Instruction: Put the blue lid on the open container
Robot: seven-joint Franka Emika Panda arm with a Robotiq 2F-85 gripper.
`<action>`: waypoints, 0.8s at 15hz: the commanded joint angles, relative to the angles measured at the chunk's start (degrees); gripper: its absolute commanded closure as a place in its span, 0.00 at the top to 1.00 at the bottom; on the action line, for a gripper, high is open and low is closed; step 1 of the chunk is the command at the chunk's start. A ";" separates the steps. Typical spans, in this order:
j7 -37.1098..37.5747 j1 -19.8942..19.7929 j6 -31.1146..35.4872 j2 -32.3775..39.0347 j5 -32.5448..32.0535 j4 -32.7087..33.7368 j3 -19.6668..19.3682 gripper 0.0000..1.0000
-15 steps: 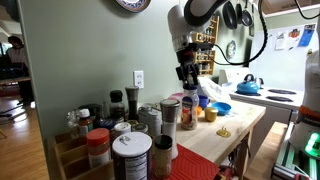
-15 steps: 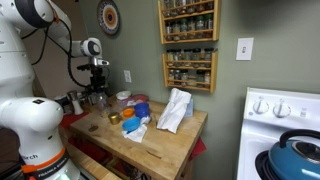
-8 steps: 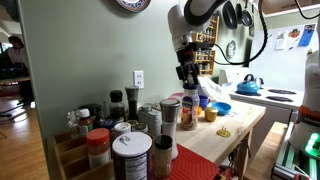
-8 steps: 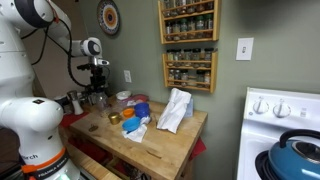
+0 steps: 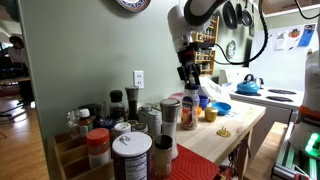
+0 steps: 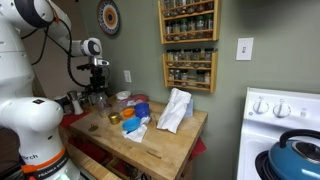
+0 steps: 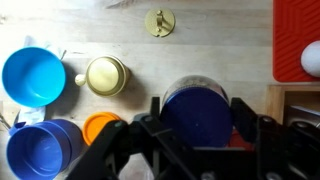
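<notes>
In the wrist view the blue lid (image 7: 197, 115) is a round dark-blue disc between my gripper's (image 7: 197, 122) two black fingers, which press on its left and right sides. The grey rim of the open container (image 7: 192, 83) shows just beyond the lid's far edge, so the lid lies over its mouth. I cannot tell whether it rests on the rim. In both exterior views my gripper (image 5: 187, 80) (image 6: 97, 85) points straight down over the tall slim jar (image 5: 188, 110) (image 6: 97, 99) at the counter's wall side.
A blue bowl (image 7: 33, 75), a blue cup (image 7: 45, 150), an orange lid (image 7: 100, 128), a small gold cup (image 7: 105, 75) and a gold object (image 7: 160, 22) lie on the wooden counter (image 7: 230, 40). A red mat (image 7: 295, 40) borders it. Spice jars (image 5: 130, 150) crowd one end.
</notes>
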 commanded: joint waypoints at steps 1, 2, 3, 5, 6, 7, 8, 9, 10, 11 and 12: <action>-1.24 0.57 -0.41 0.34 1.00 0.57 -0.63 0.45; -1.30 0.56 -0.47 0.42 1.01 0.63 -0.63 0.45; -1.42 0.56 -0.48 0.52 1.09 0.67 -0.63 0.45; -1.55 0.56 -0.04 0.64 1.13 0.61 -0.64 0.45; -1.58 0.56 0.02 0.69 1.17 0.62 -0.64 0.45; -1.59 0.56 0.12 0.79 1.24 0.63 -0.65 0.45; -1.60 0.55 0.26 0.84 1.30 0.61 -0.66 0.45; -1.57 0.53 0.64 0.84 1.37 0.54 -0.68 0.45; -1.55 0.52 0.79 0.85 1.41 0.53 -0.70 0.45; -1.59 0.50 0.99 0.88 1.48 0.52 -0.73 0.45; -1.59 0.50 1.09 0.94 1.52 0.53 -0.75 0.45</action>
